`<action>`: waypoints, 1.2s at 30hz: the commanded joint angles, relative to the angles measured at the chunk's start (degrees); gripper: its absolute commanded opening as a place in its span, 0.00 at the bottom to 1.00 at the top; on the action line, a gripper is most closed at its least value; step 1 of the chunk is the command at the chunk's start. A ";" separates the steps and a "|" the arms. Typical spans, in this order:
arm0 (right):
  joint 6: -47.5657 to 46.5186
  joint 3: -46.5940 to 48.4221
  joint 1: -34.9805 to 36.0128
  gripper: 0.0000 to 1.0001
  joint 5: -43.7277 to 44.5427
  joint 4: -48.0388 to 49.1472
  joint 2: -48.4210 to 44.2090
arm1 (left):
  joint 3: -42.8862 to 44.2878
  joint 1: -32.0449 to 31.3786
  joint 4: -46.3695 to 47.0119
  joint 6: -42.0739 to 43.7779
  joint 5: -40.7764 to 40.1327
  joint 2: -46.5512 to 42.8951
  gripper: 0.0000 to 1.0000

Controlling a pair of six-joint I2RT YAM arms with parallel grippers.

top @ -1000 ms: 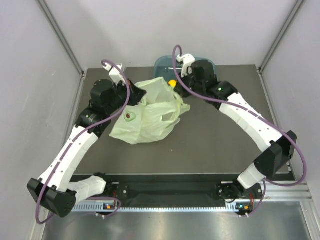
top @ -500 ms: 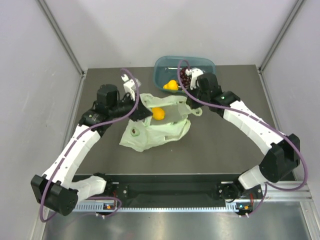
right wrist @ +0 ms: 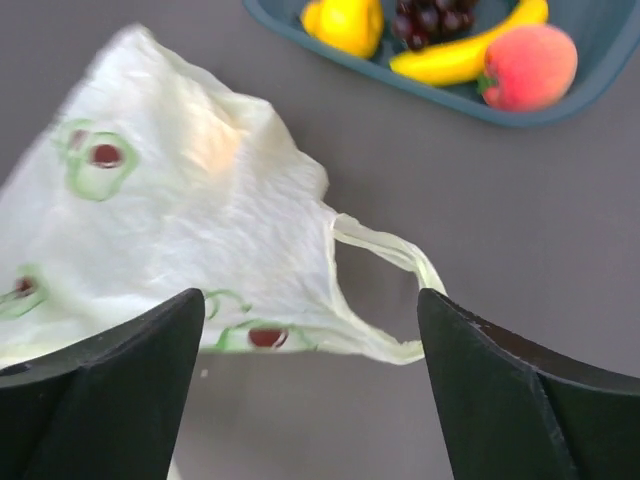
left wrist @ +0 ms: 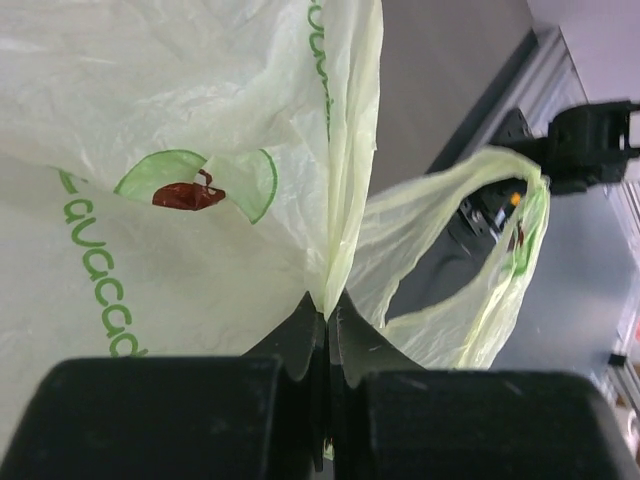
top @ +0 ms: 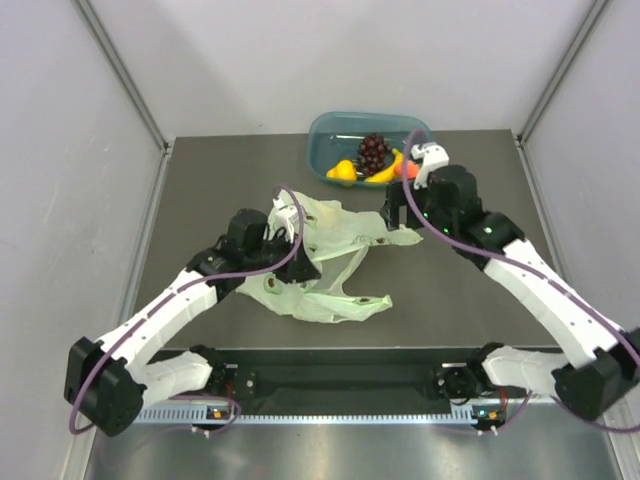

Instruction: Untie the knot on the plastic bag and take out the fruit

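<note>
Plastic bag lies flattened mid-surface, a fold pinched by the left fingers. The right fingers hang spread above its handle loop. Fruit fills the teal tub at the far edge, well apart from both side edges.

In the right wrist view the plastic bag runs off the left edge; beyond the bag, the teal tub and grape bunch are cut by the top edge. The left wrist view crops the bag's green lettering.
</note>
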 commanded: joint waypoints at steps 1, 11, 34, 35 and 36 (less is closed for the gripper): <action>0.62 -2.65 0.77 0.88 -4.69 4.77 -9.60 | -2.32 -0.55 7.85 -4.49 -8.93 -4.15 0.00; 5.80 -21.54 15.00 0.41 -9.98 19.09 -23.06 | -6.02 -1.34 18.14 -12.31 -18.61 -6.72 0.00; 5.81 -24.12 22.48 0.87 15.33 67.26 21.92 | -12.96 -5.30 19.20 -14.78 -29.86 -10.48 0.00; 5.55 -23.59 22.48 0.96 15.94 68.84 24.37 | -13.66 -5.38 19.37 -14.86 -29.95 -10.75 0.00; 4.76 -23.06 22.39 1.00 16.30 69.55 25.35 | -14.19 -5.38 19.46 -14.86 -30.04 -10.92 0.00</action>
